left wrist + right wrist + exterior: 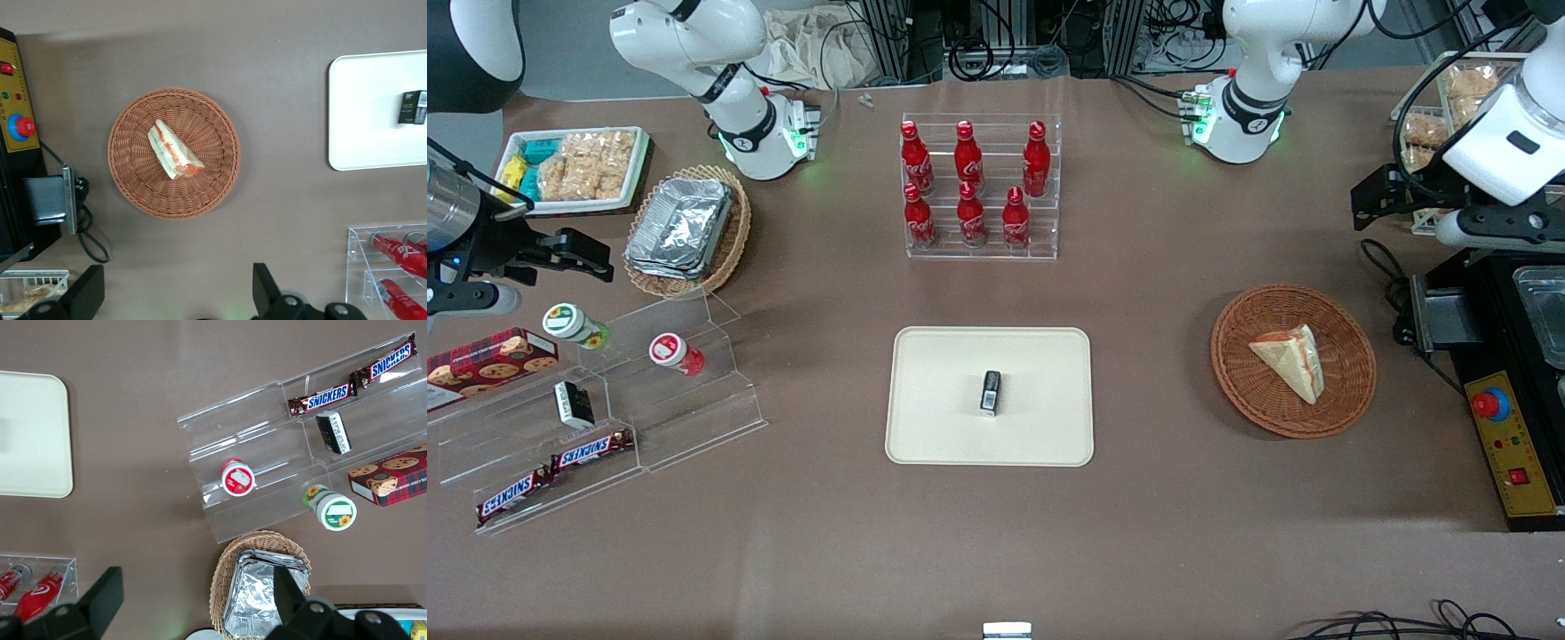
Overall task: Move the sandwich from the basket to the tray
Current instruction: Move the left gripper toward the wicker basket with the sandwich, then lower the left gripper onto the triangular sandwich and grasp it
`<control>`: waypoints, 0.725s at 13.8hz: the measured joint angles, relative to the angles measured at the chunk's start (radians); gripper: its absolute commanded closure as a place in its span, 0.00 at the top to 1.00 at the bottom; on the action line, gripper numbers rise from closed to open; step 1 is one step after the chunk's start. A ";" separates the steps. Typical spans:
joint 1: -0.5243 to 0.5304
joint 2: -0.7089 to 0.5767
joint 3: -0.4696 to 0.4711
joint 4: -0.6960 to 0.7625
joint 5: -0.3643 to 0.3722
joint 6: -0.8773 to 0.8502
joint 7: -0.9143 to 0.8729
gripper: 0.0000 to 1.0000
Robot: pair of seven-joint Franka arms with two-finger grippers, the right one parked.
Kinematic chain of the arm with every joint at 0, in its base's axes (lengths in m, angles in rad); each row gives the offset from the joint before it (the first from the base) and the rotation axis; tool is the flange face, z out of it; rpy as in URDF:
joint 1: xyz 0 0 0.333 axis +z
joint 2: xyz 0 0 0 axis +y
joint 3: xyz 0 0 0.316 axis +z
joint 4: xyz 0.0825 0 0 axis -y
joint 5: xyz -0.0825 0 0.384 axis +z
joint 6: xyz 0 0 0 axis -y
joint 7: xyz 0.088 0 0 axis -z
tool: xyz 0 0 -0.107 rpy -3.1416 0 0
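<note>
The sandwich point(1291, 358) is a pale bread wedge with red-orange and green filling. It lies in the reddish-brown wicker basket point(1245, 391) toward the working arm's end of the table. Both show in the left wrist view: the sandwich point(175, 150) and the basket point(133, 180). The cream tray point(934, 418) lies mid-table with a small black box point(991, 393) on it; the tray also shows in the left wrist view point(367, 120). My left gripper point(1371, 200) hangs high above the table, farther from the front camera than the basket. It is open and empty point(177, 297).
An acrylic rack of red cola bottles point(980, 187) stands farther back than the tray. A black control box with a red button point(1503, 427) and cables point(1387, 267) lie beside the basket. An acrylic snack stand point(596, 418) sits toward the parked arm's end.
</note>
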 measured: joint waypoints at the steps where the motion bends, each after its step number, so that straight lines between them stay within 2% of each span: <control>1: 0.000 0.002 0.000 0.000 0.004 -0.002 0.000 1.00; 6: 0.000 0.017 0.024 -0.019 0.025 -0.029 -0.015 1.00; 8: 0.000 0.042 0.035 -0.082 0.041 -0.005 -0.025 1.00; 10: 0.001 0.060 0.052 -0.183 0.042 0.097 -0.053 1.00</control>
